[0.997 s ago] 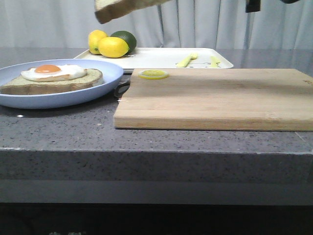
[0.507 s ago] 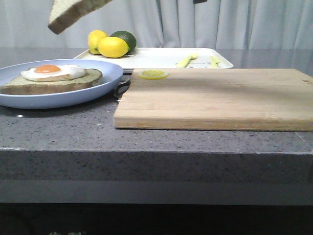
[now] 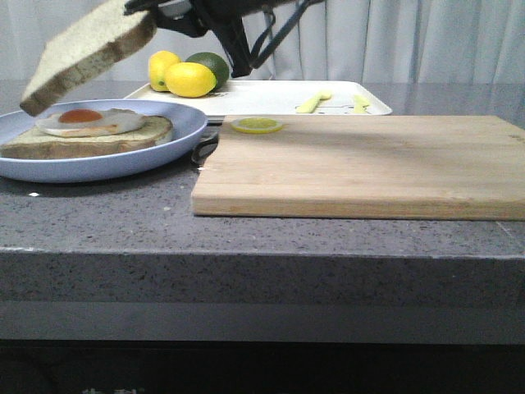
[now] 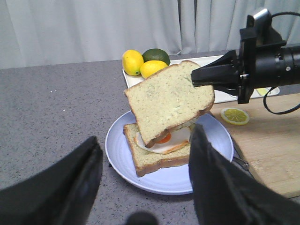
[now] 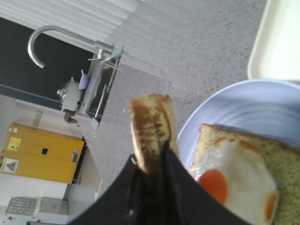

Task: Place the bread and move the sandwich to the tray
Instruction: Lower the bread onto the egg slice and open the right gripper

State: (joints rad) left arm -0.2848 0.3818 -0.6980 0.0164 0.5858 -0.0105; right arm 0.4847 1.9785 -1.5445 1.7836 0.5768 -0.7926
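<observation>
The tray [image 3: 271, 97] lies at the table's far edge; the plated sandwich [image 4: 161, 150] sits toward the left edge. The bread [image 4: 168, 98] hangs tilted above it, pinched at one corner by the right gripper [image 4: 199, 77], whose fingertips are hidden. The left gripper [image 4: 143, 178] hovers near, spread wide, empty.

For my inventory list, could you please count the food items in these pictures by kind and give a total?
Thick square bread slices: 2, one held in the air, one on the round pale-blue plate
White-and-orange fried egg: 1
Whole yellow lemons: 2
Dark green lime: 1
Round yellow lemon slice: 1
Total: 7
</observation>
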